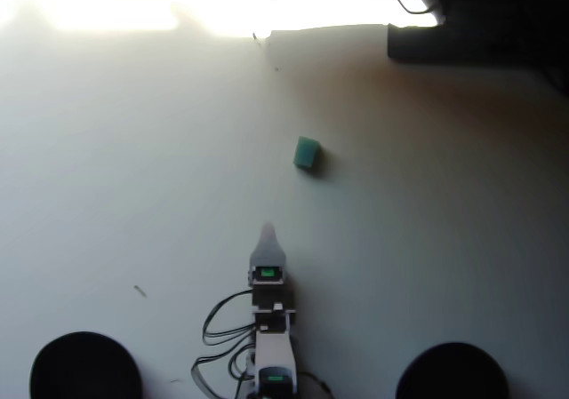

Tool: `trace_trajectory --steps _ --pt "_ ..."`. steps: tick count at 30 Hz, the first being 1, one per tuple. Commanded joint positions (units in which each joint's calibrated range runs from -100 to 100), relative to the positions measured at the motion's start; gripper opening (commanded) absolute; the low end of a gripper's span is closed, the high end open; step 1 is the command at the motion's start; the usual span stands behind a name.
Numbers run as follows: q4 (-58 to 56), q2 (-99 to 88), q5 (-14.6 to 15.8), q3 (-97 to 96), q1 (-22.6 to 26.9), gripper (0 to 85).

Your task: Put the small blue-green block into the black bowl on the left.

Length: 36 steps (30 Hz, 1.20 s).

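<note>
White surface; gripper empty, opening indiscernible, short of small blue-green block; approach step, reach forward next

The pale bench carries the small blue-green block right of centre, toward the far side. At its near edge sit the black bowl left and a second black bowl right.

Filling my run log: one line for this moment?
gripper: free, short of block | small blue-green block: on table | black bowl: empty
</note>
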Motion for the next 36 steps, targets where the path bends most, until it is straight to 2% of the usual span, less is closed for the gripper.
trace_trajectory --steps 1,7,9,12,17,21,26,30,36 --pt "0.02 0.03 -0.88 0.10 0.05 47.6" --pt "-1.60 -3.83 -6.20 1.86 -1.90 47.0" --pt "-8.49 -8.01 -9.43 5.46 -2.05 49.9" --pt "-22.92 -17.54 -17.05 11.75 -3.22 50.6" --pt "-40.35 -20.97 -22.52 25.33 -3.96 50.2" --pt "-40.59 -13.47 -27.35 32.91 -4.49 50.2" --pt "-42.21 7.20 -33.31 49.45 -5.47 49.1" --pt "-42.54 19.09 -37.02 58.23 -6.06 49.0" --pt "-42.46 26.59 -42.10 63.22 -6.94 48.8"
